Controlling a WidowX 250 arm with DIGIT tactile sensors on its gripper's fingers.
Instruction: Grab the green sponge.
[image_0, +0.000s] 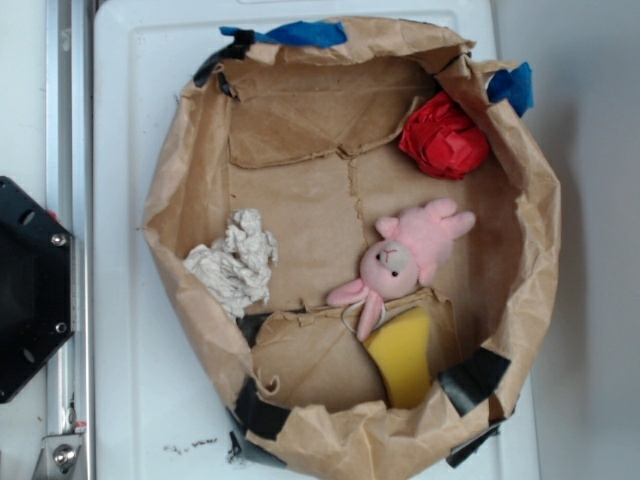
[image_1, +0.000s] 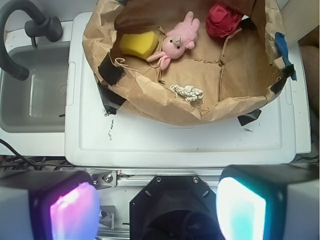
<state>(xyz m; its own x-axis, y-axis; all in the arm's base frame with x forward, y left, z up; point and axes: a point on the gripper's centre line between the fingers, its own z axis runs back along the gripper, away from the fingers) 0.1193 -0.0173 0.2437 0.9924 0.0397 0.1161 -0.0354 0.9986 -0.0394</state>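
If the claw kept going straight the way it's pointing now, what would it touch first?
The open claw looks down over the robot's black base and the white tray, well short of the paper bin. Going straight on, it would probably meet the base or tray edge first; depth is unclear.

1. Sponge (image_0: 403, 358) plain yellow, no pattern.
2. Plush bunny (image_0: 405, 258) pink, paler pink face.
3. Paper ball (image_0: 443, 137) bright red.
4. Paper wad (image_0: 235, 262) off-white, greyish creases.
5. Paper bag (image_0: 300, 180) tan brown, with black tape patches (image_0: 473, 377) and blue tape (image_0: 290, 34) on rim.
6. Counter (image_0: 130, 90) white.
7. End effector (image_1: 157, 210) pads: one glows magenta-purple (image_1: 74, 210), the other cyan-white (image_1: 240, 207).
8. Sink (image_1: 30, 90) pale grey, faucet (image_1: 20, 30) dark grey.
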